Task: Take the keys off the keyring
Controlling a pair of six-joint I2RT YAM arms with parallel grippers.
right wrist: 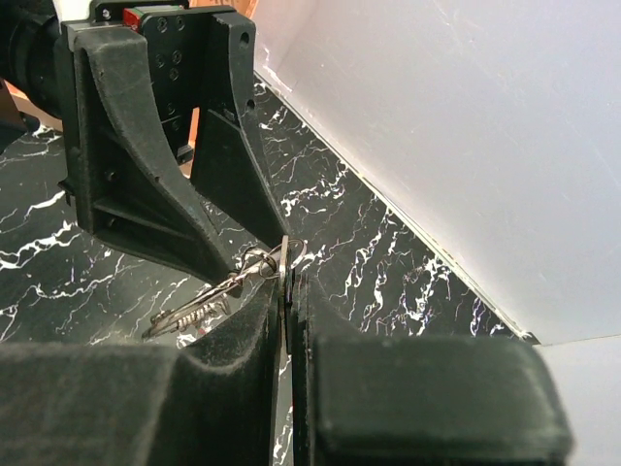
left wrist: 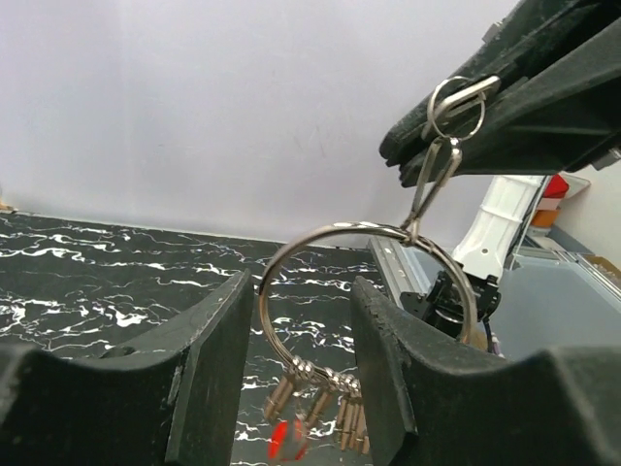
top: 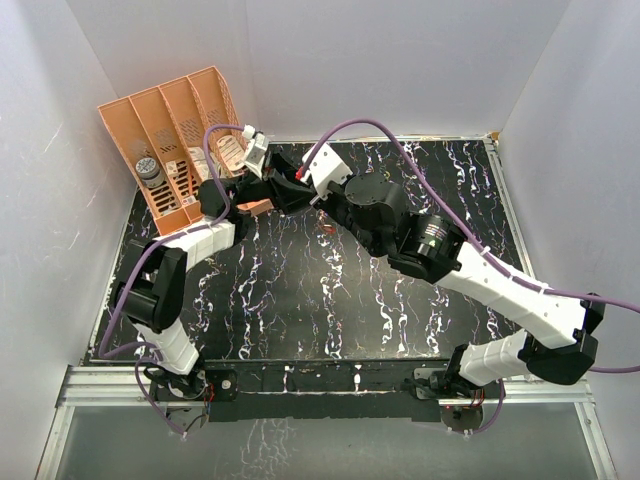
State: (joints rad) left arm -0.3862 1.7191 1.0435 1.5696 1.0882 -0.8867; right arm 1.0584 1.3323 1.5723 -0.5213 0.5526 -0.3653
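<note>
- The right gripper [right wrist: 288, 278] is pinching its fingers tight on a small split ring [left wrist: 466, 94], whose thin metal edge is showing in the slit between the pads.
- From that split ring a slim metal clasp [left wrist: 417, 204] is hanging down and hooking onto the keyring [left wrist: 340, 227], so the whole chain is dangling in the air above the black marbled table [top: 300, 300].
- The left gripper [left wrist: 303, 291] is holding its fingers wide apart, gripping nothing, with the keyring sitting in the gap between them; whether the wire is touching either finger cannot be told.
- The keys [left wrist: 325, 398] are bunching together at the bottom of the keyring, silver-grey ones side by side and the red-headed key [left wrist: 283, 439] lowest on the left.
- In the top view both arms are meeting near the back middle of the table, to the right of the orange file organizer [top: 170, 130].
</note>
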